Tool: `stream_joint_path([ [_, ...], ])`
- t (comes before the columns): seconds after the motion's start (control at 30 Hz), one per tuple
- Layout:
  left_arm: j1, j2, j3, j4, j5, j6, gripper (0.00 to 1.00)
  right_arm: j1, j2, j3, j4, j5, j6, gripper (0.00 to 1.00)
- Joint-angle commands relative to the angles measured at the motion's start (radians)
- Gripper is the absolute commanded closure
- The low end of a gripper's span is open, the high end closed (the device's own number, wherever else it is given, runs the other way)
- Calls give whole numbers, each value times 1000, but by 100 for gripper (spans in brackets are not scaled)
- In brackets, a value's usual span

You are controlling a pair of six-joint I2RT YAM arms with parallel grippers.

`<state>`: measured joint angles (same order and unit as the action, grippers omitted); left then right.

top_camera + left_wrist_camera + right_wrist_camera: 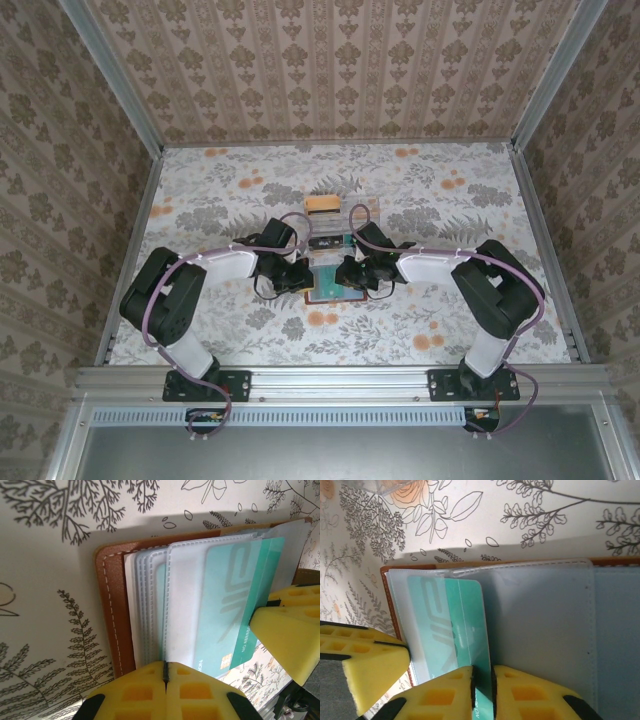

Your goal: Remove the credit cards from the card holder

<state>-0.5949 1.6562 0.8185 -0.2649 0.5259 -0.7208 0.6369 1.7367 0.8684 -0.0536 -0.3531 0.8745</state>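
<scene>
One teal card shows part-way out of the clear sleeves of the card holder, which lies open and flat on the tabletop, midway between the two arms. I judge the card light, stiff and slick, and so thin that only its exposed edge offers a hold. The sleeves look like soft film that may cling and lift with it. The leather-look cover seems limp and light, so it probably wants pinning while the card slides out along its slot. The right gripper is still closing on the card's near edge, with the card between its pads. The left gripper is pressed together at the sleeves' near edge; whether it nips a sleeve I cannot tell. The tabletop carries a flat floral print, probably low in grip, so the holder could skate. A clear box sits just beyond the holder, and patterned walls close in three sides.
</scene>
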Motion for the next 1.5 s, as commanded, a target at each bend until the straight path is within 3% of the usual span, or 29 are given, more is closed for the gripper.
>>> stream_joint_path([
  [0.0, -3, 24, 4, -63, -40, 24, 100, -11, 8, -24, 10, -8, 11, 89],
  [0.73, 4, 7, 14, -94, -35, 48, 100, -148, -183, -144, -124, 5, -126, 98],
  [1.1, 35, -76, 70, -133, -7, 61, 100, -158, -305, 12, -326, 5, -288, 100],
  [1.37, 125, -208, 91, -146, 44, 66, 69, -147, -323, 235, -554, 116, -623, 100],
  [1.47, 174, -263, 96, -145, 65, 69, 67, -117, -303, 311, -605, 190, -806, 100],
])
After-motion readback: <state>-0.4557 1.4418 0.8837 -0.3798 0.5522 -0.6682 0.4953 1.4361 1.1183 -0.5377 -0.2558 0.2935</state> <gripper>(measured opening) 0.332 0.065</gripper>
